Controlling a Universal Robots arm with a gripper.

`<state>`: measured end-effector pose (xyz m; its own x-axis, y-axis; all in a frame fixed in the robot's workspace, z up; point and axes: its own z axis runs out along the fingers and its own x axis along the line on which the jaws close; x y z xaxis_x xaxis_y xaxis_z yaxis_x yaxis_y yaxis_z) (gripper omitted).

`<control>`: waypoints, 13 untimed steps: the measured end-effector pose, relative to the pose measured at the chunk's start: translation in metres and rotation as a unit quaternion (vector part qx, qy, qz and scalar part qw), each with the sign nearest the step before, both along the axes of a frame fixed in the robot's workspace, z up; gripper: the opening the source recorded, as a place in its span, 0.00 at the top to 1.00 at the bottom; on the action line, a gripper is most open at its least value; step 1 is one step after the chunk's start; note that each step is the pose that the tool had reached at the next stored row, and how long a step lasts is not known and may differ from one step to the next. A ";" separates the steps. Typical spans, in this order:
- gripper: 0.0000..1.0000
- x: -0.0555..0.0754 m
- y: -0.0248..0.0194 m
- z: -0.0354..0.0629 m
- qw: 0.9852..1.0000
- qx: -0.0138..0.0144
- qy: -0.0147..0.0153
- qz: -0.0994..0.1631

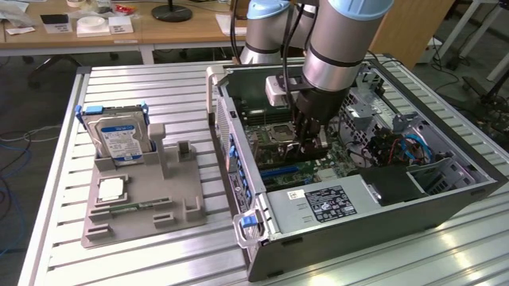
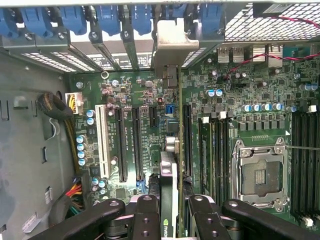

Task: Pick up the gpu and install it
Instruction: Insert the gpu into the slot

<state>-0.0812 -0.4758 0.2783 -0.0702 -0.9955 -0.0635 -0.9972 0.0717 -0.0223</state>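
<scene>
The fingers (image 2: pixel 149 215) pinch the gpu (image 2: pixel 169 170) edge-on inside the case (image 1: pixel 358 238), over the motherboard (image 2: pixel 250 95). The install step is in hand, and the card seems unseated. Seating calls for its edge square over 1 slot (image 2: pixel 187 135).

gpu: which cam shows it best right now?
Wrist view: the gpu runs edge-on from the gripper to its bracket at the rear slot openings, over the motherboard. In the exterior view the gripper inside the case hides most of it.
</scene>
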 end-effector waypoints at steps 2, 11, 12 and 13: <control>0.73 0.000 0.0000 -0.0010 1.000 0.000 0.000 0.000; 0.73 -0.001 0.0000 -0.0023 1.000 0.000 0.000 0.000; 0.73 -0.002 0.0000 -0.0022 1.000 0.000 0.000 0.000; 0.73 -0.003 0.0000 -0.0021 1.000 0.000 0.000 0.000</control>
